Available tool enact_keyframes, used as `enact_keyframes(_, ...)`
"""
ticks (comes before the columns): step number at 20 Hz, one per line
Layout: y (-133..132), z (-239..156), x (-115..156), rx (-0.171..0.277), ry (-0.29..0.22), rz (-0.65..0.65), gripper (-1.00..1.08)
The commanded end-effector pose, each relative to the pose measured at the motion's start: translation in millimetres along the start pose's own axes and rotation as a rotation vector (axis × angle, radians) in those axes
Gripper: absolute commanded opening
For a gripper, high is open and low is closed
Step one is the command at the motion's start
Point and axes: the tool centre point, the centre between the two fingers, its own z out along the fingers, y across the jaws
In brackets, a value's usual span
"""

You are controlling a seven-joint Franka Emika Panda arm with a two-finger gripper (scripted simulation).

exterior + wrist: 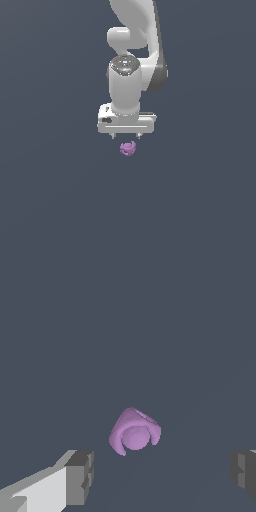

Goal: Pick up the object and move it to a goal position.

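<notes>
The object (128, 148) is a tiny light-purple lumpy piece with small hollows, lying on the dark grey surface. In the exterior view it sits just below the white gripper (126, 136), whose two short fingertips hang apart above it. The wrist view shows the object (134, 432) between and slightly ahead of the two grey finger pads (80, 477), which stand wide apart. The gripper (162, 473) is open and holds nothing. Neither pad touches the object.
The white arm (134, 45) rises from the gripper to the frame's upper edge in the exterior view. A plain dark grey surface (50, 190) spreads all around.
</notes>
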Motion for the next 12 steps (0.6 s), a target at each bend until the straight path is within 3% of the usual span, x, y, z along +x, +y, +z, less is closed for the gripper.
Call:
enact_keyframes(1, 0, 0, 0, 0.000, 0.000, 0.000, 1.00)
enact_keyframes(12, 13, -12, 8, -0.035, 0.028, 0.004, 1.00)
